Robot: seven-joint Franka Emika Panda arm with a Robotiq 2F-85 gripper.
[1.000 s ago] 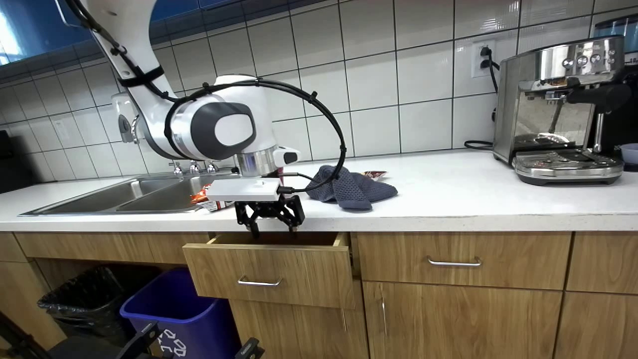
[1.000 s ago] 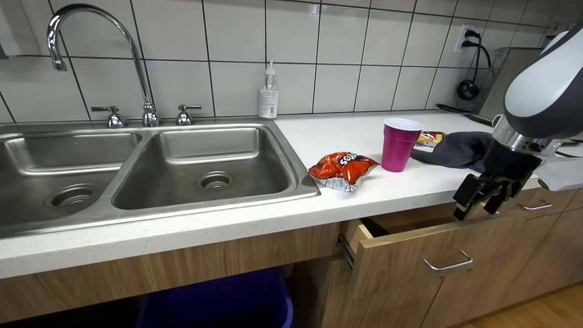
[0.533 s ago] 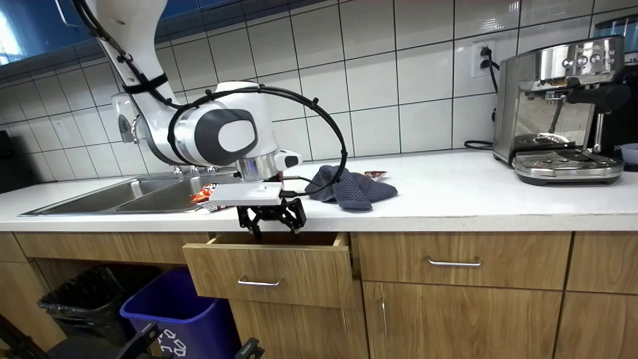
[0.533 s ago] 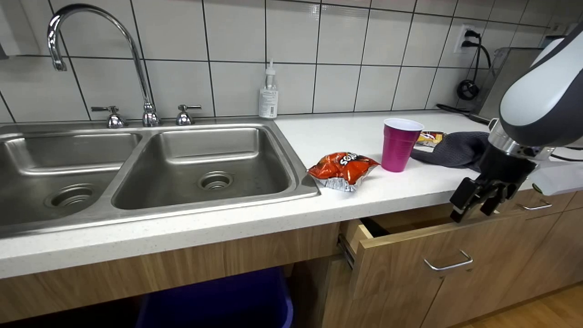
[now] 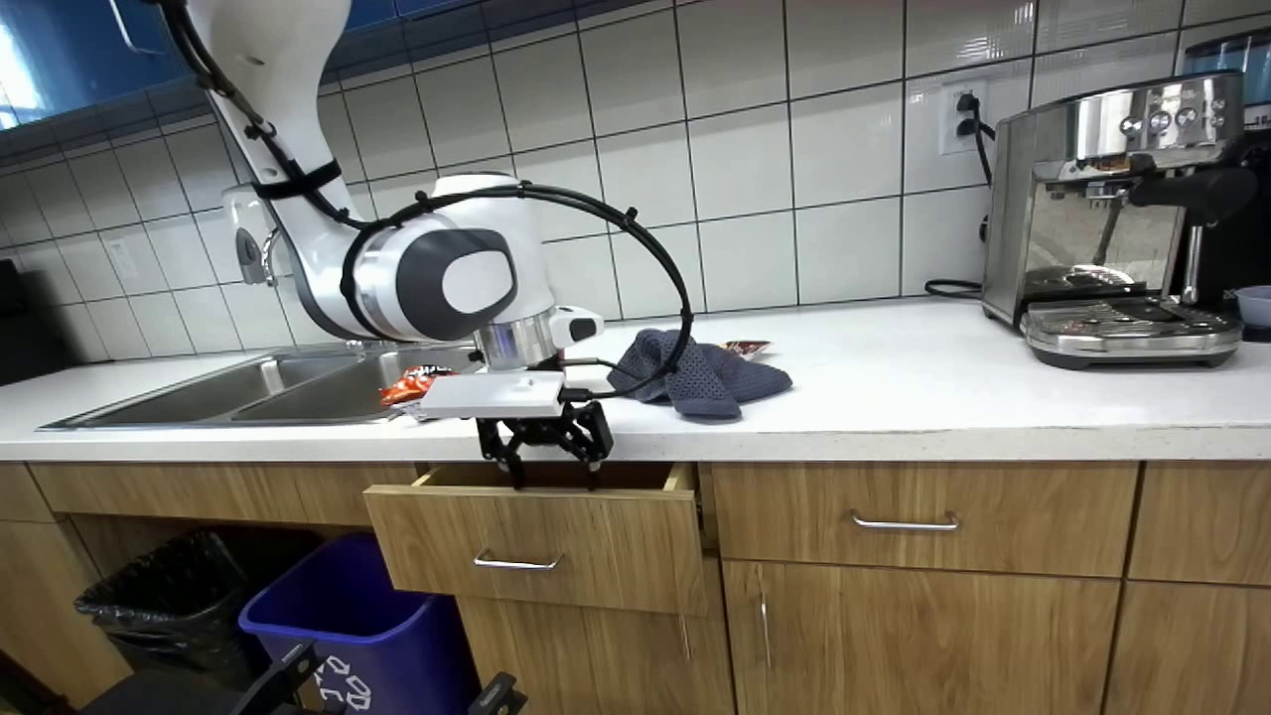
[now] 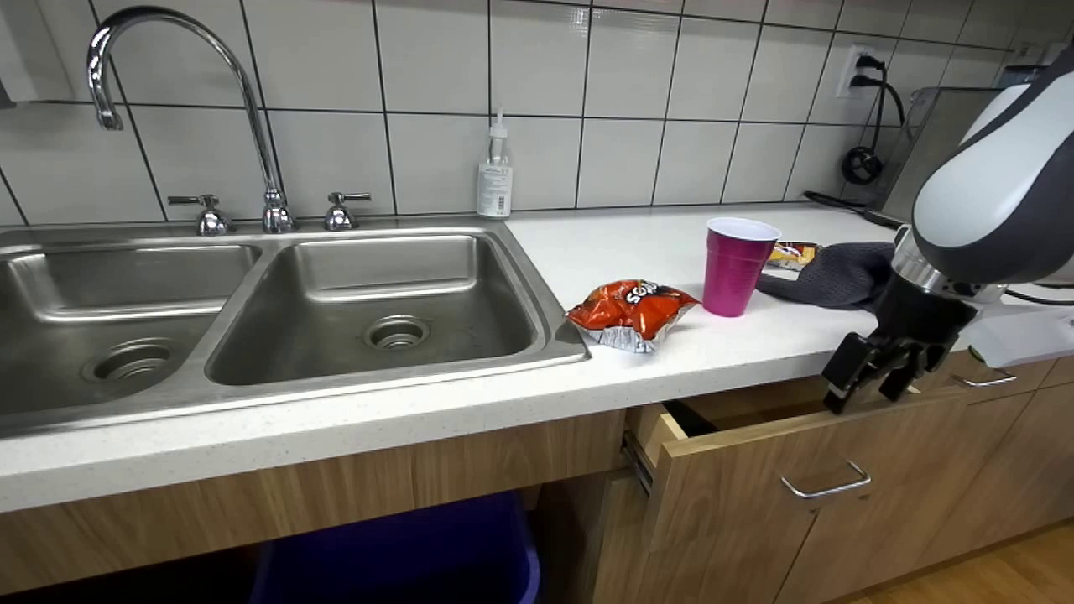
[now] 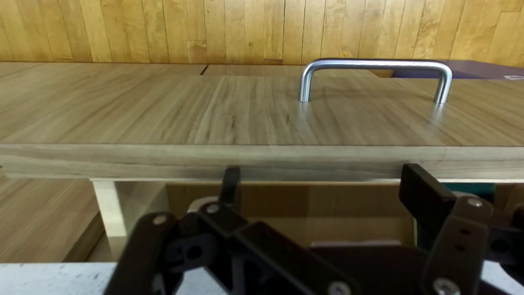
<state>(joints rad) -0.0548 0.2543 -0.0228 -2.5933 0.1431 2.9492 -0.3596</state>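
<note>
Lower than before, the black two-fingered gripper (image 5: 555,478), its fingers (image 7: 423,190) spread, could jolt the open brown wood-grain drawer (image 5: 606,546) if they strike its front edge (image 7: 311,157).

Wooden drawer (image 5: 541,533), partway open

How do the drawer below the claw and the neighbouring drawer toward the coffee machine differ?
The open drawer is pulled out; the closed drawer is pushed in.
The open drawer shows part of its inside; the closed drawer shows none.
The claw, jaws apart, hangs over the open drawer, not over the closed drawer.
Both are wood-grained, each with a silver bar handle.
</note>
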